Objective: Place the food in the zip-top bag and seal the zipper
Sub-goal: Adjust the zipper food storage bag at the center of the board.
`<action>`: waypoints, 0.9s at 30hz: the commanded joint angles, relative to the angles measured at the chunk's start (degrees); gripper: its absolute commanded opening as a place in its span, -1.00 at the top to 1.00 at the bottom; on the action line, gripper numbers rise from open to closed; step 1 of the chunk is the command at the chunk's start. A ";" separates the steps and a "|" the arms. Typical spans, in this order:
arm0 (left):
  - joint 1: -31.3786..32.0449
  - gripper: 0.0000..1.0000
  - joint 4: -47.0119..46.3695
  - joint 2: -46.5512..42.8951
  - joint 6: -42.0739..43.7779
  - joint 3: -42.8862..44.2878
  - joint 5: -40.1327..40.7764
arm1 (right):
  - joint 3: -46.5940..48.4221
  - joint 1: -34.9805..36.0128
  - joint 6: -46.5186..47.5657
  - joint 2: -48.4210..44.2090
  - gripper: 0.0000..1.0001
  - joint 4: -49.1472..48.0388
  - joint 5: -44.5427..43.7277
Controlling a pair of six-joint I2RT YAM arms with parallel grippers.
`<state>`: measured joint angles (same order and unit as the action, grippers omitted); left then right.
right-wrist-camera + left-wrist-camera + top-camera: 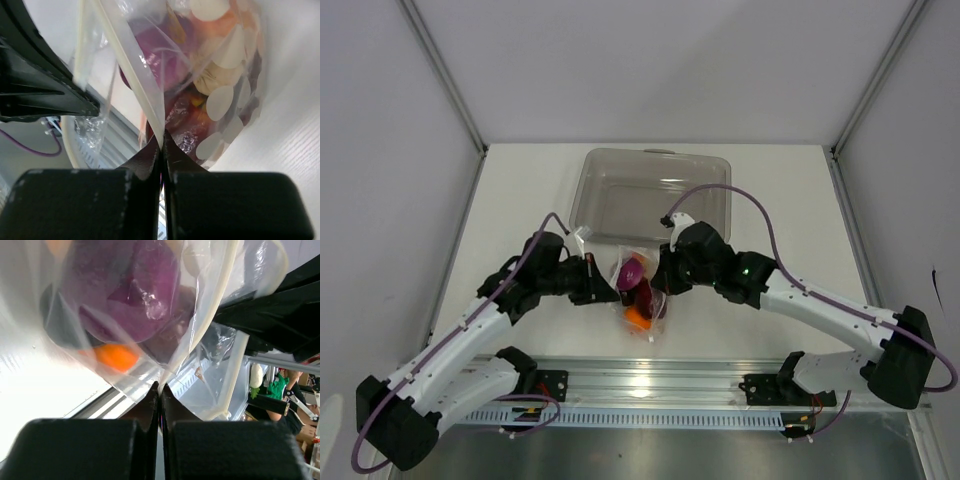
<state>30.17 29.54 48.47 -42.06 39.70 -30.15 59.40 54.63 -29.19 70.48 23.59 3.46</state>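
The clear zip-top bag [638,285] hangs between my two grippers above the table's near middle. Inside it I see a purple onion-like ball [630,270], a dark red fruit [645,294] and an orange [638,316]. My left gripper [603,283] is shut on the bag's left mouth edge [159,385]. My right gripper [658,275] is shut on the bag's right mouth edge [161,142]. The zipper strip [135,85] runs up from the right fingertips. The purple ball [125,290] and the orange [116,356] show through the plastic in the left wrist view. The other food is hidden or blurred.
The rigid translucent grey tray [605,185] stands just behind the bag at the table's back middle. An aluminium rail [650,385] runs along the near edge between the arm bases. White walls close in the table on the left, right and back.
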 commanded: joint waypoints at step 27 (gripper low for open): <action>1.64 0.99 -6.43 -0.66 -1.00 4.41 -5.80 | 0.37 6.63 -8.59 -5.97 1.00 -1.18 -6.46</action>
<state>31.14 26.94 48.60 -43.00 40.84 -33.58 60.23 60.62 -34.74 67.11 25.78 -1.78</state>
